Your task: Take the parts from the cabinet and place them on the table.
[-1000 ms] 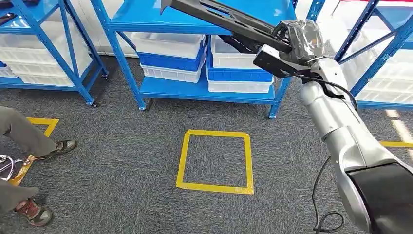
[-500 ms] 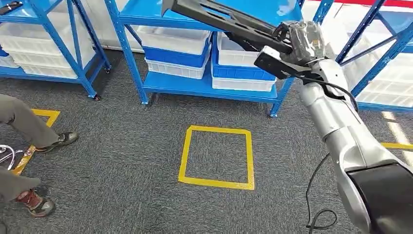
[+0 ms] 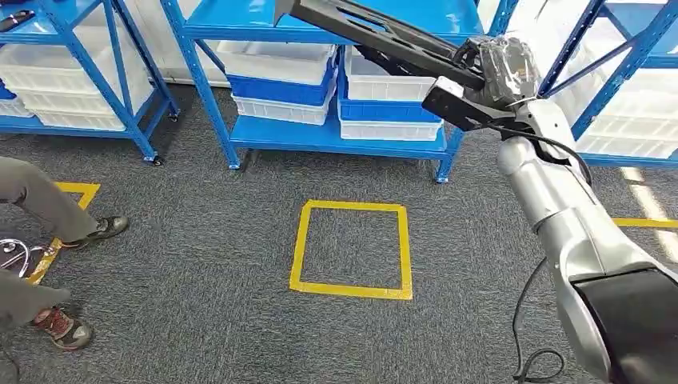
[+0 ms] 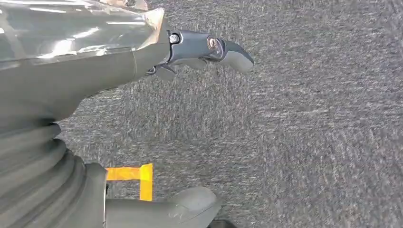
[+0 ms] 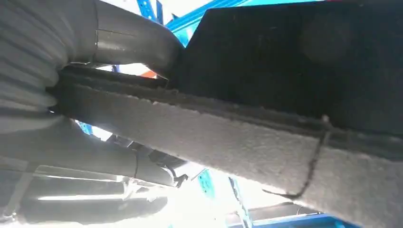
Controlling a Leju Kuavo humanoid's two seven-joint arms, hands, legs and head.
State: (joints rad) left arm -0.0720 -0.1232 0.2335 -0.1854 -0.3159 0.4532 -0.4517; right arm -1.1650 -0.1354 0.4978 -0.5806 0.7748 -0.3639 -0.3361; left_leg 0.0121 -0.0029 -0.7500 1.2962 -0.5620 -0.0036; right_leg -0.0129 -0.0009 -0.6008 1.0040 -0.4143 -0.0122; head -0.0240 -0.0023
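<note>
**Part in hand, robot still facing the rack**

The right hand is gripping a long black ribbed plastic part, which is reaching out beyond the fingers toward the blue steel cabinet. Over the last second the whole view has been shifting slightly, so the camera is moving, not the part. The left hand is hanging over grey carpet, fingers apart and holding nothing. By my judgement, carrying is under way; the table is not yet in sight.

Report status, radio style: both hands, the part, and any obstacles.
Right hand grips long black part, raised before blue shelves. Left hand holds nothing, over carpet. Person's legs left of the yellow square.
</note>
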